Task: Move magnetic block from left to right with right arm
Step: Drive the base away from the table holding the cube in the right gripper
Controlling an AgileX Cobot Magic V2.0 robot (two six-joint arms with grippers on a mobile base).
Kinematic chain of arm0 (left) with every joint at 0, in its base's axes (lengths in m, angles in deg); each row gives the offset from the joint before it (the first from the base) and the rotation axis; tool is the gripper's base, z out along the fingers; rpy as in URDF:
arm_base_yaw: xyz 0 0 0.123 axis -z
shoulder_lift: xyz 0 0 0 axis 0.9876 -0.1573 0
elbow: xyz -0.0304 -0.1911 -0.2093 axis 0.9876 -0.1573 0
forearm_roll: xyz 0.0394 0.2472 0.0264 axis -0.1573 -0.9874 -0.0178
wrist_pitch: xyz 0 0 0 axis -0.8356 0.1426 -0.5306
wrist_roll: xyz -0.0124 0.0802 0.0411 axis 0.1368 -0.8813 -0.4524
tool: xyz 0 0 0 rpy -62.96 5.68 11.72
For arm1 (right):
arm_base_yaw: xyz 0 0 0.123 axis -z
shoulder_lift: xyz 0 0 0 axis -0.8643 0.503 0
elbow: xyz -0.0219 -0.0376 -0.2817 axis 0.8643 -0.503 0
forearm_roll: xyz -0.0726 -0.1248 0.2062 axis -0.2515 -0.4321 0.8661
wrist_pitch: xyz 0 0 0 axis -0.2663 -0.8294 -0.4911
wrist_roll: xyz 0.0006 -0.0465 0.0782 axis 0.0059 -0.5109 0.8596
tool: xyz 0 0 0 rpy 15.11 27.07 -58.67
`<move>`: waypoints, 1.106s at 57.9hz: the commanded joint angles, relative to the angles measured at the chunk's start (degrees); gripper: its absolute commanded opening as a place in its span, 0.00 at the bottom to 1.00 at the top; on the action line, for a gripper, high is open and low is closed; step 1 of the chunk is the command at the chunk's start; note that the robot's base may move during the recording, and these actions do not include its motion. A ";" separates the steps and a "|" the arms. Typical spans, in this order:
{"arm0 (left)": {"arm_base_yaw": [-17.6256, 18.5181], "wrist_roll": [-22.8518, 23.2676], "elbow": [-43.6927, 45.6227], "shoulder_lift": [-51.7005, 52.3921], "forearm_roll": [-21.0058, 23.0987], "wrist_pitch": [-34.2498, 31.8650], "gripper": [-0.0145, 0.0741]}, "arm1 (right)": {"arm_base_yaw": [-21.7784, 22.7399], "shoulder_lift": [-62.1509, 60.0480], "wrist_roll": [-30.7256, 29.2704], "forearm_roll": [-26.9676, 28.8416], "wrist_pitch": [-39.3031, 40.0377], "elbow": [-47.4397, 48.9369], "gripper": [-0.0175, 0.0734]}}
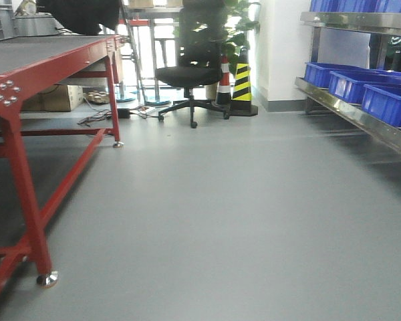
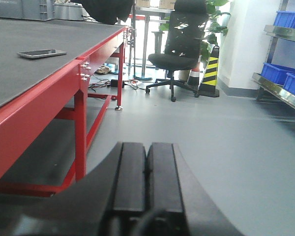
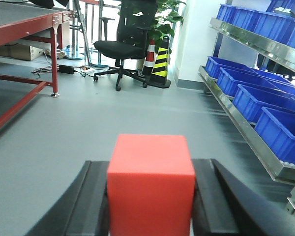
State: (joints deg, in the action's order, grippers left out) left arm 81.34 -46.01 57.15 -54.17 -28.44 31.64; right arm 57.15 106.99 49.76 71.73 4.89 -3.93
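Right hand grips the magnetic block at cube width; left hand fully closed

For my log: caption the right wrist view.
Right hand holds red block over grey floor, blue bins at right.

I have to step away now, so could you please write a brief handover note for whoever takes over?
Left gripper: shut, nothing in it.
Right gripper: shut on the magnetic block, which sits squarely between its fingers.
Done: block picked up.
Left: carry it to the right side and set it down; the drop spot is not in view.
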 commanded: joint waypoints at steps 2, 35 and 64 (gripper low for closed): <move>0.43 0.21 -0.48 0.57 0.39 -5.15 0.03 | 0.33 0.38 -0.37 -0.78 4.91 1.63 0.47; 0.43 0.21 -0.48 0.57 0.39 -5.15 0.03 | 0.33 0.38 -0.37 -0.78 4.91 1.63 0.47; 0.43 0.21 -0.48 0.57 0.39 -5.15 0.03 | 0.33 0.38 -0.37 -0.78 4.91 1.63 0.47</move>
State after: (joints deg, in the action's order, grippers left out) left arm 81.34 -46.01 57.15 -54.17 -28.44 31.64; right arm 57.15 106.99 49.76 71.73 4.89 -3.93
